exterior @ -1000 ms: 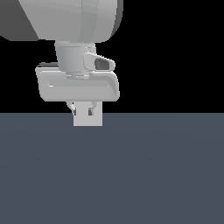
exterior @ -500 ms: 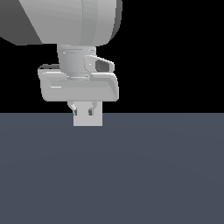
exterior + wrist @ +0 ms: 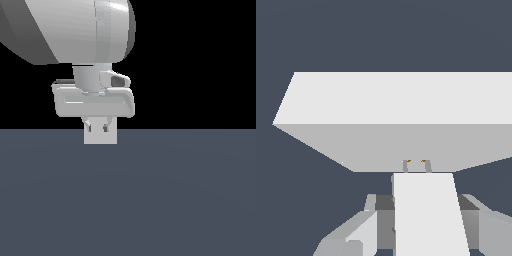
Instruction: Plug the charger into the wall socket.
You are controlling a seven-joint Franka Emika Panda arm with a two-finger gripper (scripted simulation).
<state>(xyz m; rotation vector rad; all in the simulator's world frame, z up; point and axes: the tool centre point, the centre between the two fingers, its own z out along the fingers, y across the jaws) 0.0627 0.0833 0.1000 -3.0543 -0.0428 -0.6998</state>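
In the wrist view my gripper is shut on the charger, an off-white oblong block held between the two fingers. Its short grey stubs meet the shaded face of the wall socket, a large off-white slab straight ahead. In the exterior view the socket is a small off-white square standing on the dark floor. My gripper hangs over it with its fingertips in front of it. The charger cannot be told apart from the plate there.
A dark grey floor fills the lower half of the exterior view, with black background above. The bulky white arm fills the upper part of the exterior view's left.
The upper arm has come a little lower in the exterior view. The hand has shifted slightly. The socket plate has stayed in place.
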